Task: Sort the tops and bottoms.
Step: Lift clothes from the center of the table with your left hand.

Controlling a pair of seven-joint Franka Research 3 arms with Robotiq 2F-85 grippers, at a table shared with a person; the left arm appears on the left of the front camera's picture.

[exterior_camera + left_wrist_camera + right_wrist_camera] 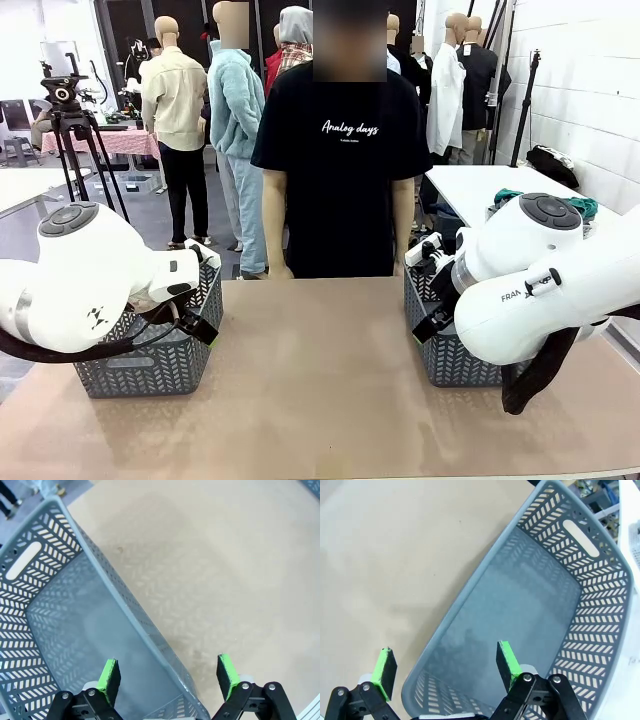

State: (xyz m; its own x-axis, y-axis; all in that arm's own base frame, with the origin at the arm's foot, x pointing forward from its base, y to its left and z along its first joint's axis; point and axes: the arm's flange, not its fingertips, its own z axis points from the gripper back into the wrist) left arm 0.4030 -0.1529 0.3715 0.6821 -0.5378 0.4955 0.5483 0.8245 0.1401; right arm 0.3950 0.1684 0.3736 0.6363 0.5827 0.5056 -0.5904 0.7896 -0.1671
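While the left tool [169, 672] and right tool [446, 662] hang wide open and empty over the rims of the left basket [125, 600] and right basket [485, 570], both baskets hold nothing, so sorting looks unstarted; a teal cloth [585, 208], perhaps a top, lies on a far white table [480, 185]

Robotics lab with a camera tripod [72, 125] and a white worktable [500, 185].

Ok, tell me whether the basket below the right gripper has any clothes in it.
No: in the right wrist view the grey basket has a bare floor, with no garment lying in it.
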